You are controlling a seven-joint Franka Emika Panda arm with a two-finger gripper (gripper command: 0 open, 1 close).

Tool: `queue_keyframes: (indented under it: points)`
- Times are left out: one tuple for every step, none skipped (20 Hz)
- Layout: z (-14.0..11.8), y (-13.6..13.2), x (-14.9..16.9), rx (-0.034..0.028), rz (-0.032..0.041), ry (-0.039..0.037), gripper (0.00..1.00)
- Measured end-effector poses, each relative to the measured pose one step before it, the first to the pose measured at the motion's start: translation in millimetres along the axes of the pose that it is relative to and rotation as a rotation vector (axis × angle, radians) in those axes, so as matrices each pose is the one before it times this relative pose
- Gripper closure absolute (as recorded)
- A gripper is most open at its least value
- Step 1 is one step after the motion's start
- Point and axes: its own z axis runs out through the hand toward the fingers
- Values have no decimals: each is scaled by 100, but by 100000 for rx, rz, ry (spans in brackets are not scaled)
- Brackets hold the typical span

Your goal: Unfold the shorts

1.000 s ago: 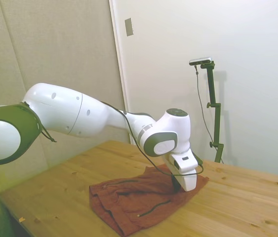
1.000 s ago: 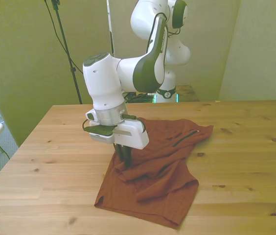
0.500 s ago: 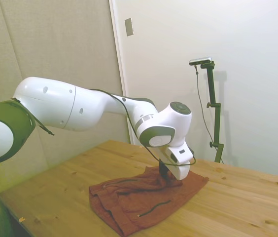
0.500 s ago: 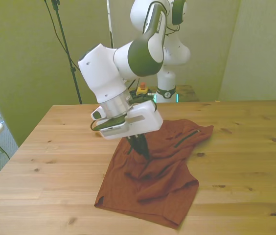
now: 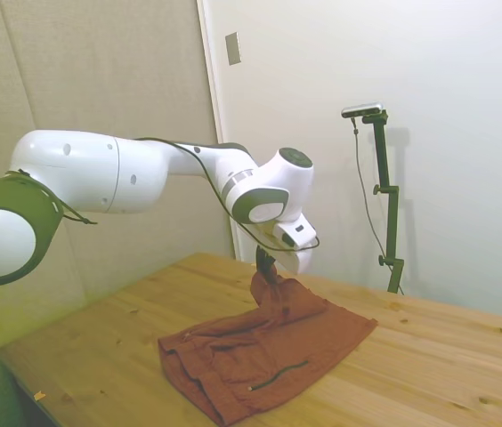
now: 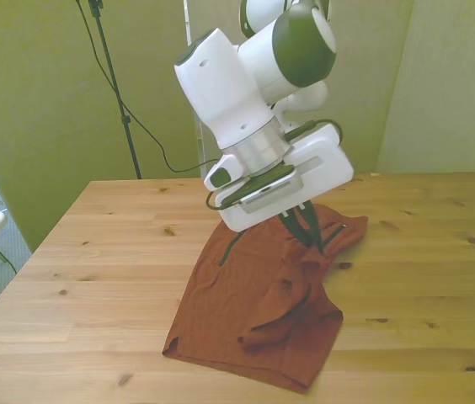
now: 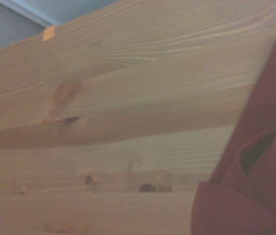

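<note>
The white two-finger gripper [image 5: 267,265] [image 6: 303,227] on the white arm is tilted over the middle of the wooden table [image 5: 429,356] [image 6: 94,252] [image 7: 103,98], and its dark fingers [image 6: 292,225] are pinched on a fold of the rust-red soft fabric shorts [image 5: 264,342] [image 6: 263,295] [image 7: 255,161]. The pinched fold stands up off the table as a small peak right under the gripper, while the rest of the cloth slopes down from it and lies on the wood.

From the gripper, the shorts spread toward the near edge of the table in the front view, ending in a flat, nearly straight hem toward that edge. One corner of the fabric reaches out past the gripper toward the front view's right and lies flat. In the side view a thin dark zipper-like line [image 5: 279,372] runs across the lower flap of the cloth, and another shows along the upper fold, both on the side of the shorts away from the gripper.

The wrist view shows bare wood grain with knots beside a creased edge of the red fabric.
</note>
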Motion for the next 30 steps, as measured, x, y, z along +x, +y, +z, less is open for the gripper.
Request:
queue_keyframes:
  points:
    - [353,-766,-190,70,-1385,-146,100]
    - [528,-749,-178,-316,-1234,-664,100]
    - [623,-867,-129,-410,-1278,-943,100]
    - [633,-996,-149,-347,-1178,-905,100]
    - [661,-1136,-125,-96,-1110,-705,100]
    - [713,-1037,-208,-193,-893,-971,100]
    - [621,-1038,-242,-74,-931,-747,100]
    - [685,-1042,-287,-265,-811,-908,100]
    - [714,-1030,-360,-374,-713,-608,100]
    - [776,-888,-342,-817,-835,-527,100]
    - [833,-900,-378,-796,-685,-436,100]
    - [802,-841,-388,-811,-613,-408,100]
    - [828,-830,-397,-520,-666,-343,100]
    - [736,-708,-334,-811,-423,119,0]
    - [585,-649,-306,-760,-364,367,0]
    - [509,-566,-288,-472,-233,211,0]
    - [367,-494,-270,-549,-48,364,0]
    - [273,-433,-260,-216,-94,-44,0]
    - [148,-425,-274,42,-388,-32,0]
    - [180,-411,-326,-152,-446,-273,0]
    - [130,-447,-359,-54,-371,-69,0]
    - [188,-440,-377,-100,-216,67,0]
    - [177,-314,-293,-131,-218,-11,0]
    - [132,-216,-223,-186,139,22,0]
    - [-43,10,28,-520,768,651,0]
    - [-191,232,295,-1831,1541,2402,0]
    - [-310,375,513,-2643,2059,4061,0]
    - [-521,439,720,-2028,728,5045,0]
    - [-686,587,756,-1832,317,5377,0]
    - [-964,789,741,-2070,534,5448,0]
